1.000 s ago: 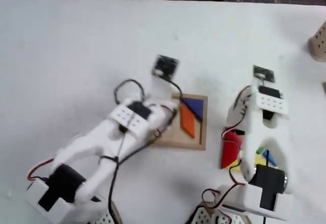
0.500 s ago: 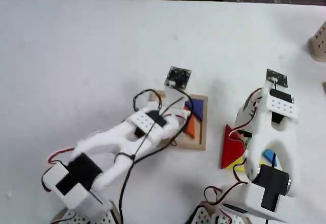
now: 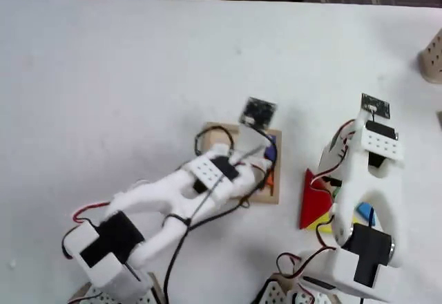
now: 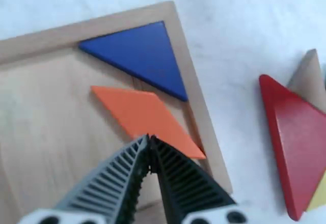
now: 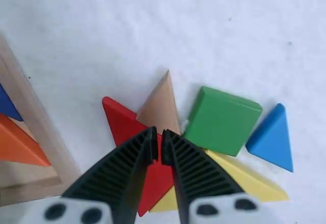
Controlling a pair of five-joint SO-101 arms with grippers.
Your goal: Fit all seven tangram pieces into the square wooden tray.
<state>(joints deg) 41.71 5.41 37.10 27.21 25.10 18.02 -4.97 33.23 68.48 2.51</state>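
Nearest me, the right pincer (image 5: pixel 158 145) hangs over the red triangle (image 5: pixel 121 124) with its fingers pressed together and nothing between them. The loose pieces crowd around it on the white counter (image 3: pixel 103 62): a yellow triangle (image 5: pixel 254 187) tucked against the red one, a pale wooden triangle (image 5: pixel 160 104) touching the red one's other edge, a green square (image 5: pixel 221 119) just beside that, and a small blue triangle (image 5: pixel 272 140) on the square's other side. Seen from above, this cluster lies at about four o'clock of the square wooden tray (image 4: pixel 201 117), just apart from its rim. A little farther on, the left pincer (image 4: pixel 149 142) is likewise closed and empty, its tip at the edge of the orange parallelogram (image 4: pixel 145 114), which lies flat in the tray; I can't tell whether it touches. The big blue triangle (image 4: pixel 140 53) sits at twelve o'clock of the orange piece, in the tray's far right corner
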